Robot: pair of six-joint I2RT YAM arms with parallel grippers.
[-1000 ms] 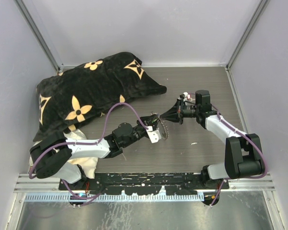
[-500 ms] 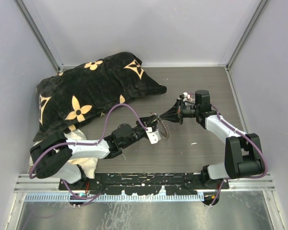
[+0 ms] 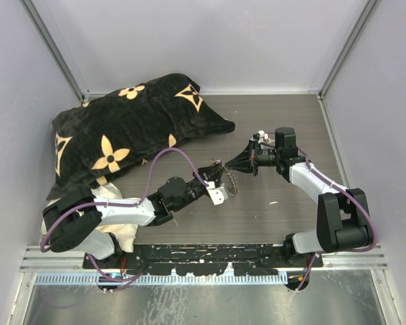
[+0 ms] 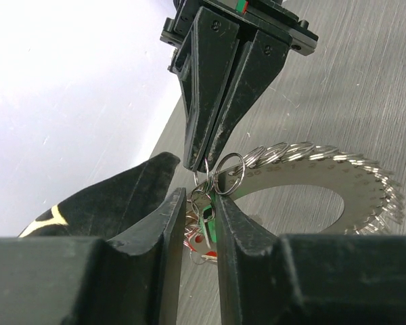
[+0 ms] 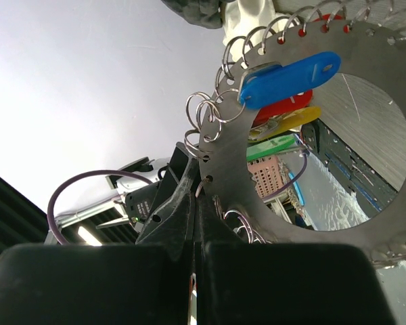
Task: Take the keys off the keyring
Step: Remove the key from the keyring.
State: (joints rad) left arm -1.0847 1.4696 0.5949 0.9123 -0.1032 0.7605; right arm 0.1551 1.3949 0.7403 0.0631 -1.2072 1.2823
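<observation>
While left fingers (image 4: 170,223) narrow: their gap has shrunk around the keys (image 4: 204,211); firm grip unclear.
Right fingers (image 4: 213,81): clamped shut on keyring (image 4: 311,196) edge, at mid-counter (image 4: 365,81).
Meaning: pull-off looks imminent.

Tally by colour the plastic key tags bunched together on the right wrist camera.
Blue tag: 1
Red tag: 1
Yellow tag: 1
Green tag: 1
Total: 4
A red sliver behind the top edge of the keyring may be a further tag; I cannot tell.
</observation>
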